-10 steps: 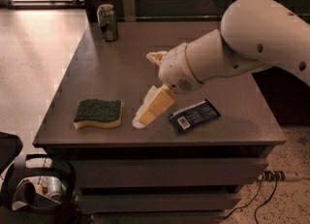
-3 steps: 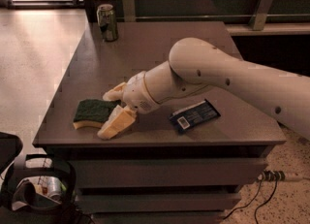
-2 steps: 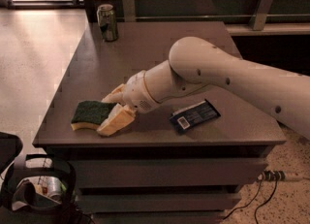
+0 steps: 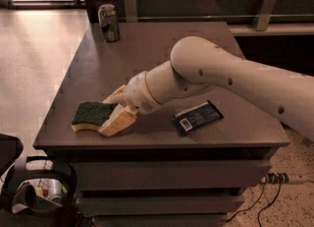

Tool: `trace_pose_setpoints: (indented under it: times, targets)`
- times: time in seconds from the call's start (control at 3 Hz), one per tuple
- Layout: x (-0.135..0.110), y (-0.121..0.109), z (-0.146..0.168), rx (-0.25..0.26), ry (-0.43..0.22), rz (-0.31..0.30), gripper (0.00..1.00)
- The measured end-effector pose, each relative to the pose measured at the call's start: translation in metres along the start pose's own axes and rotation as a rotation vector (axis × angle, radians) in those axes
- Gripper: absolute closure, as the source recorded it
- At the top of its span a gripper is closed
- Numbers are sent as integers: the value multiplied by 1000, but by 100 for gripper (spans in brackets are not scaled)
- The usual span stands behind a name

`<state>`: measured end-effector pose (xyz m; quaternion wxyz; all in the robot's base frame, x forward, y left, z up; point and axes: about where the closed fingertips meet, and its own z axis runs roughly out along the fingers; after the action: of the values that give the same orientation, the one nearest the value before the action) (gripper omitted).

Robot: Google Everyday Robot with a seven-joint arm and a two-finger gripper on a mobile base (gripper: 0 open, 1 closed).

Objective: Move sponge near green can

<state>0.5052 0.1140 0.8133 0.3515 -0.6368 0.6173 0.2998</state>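
At sponge (image 4: 91, 114): gripper (image 4: 114, 109), blue packet (image 4: 197, 117) nearby

Dim, warm indoor light. Daylight from beyond the desk's (image 4: 162, 54) far left corner washes the floor (image 4: 34, 44) pale. The gripper (image 4: 117, 109), at the desk's front left beside the sponge (image 4: 91, 112), casts a soft shadow there. The can (image 4: 109, 22) rim glints.

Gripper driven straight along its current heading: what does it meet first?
The sponge. The gripper sits near the front edge of the table, pointing left at the sponge's right end, seemingly touching it, though depth is unclear. The green can stands far back, off that line.
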Motion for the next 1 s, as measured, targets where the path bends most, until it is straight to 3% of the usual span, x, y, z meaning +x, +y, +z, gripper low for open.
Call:
trace_pose_setpoints:
  times: [0.33,1.0]
  targets:
    - [9,-24,-19,21,4,32,100]
    - [42,-118,-84,113,61,151,100]
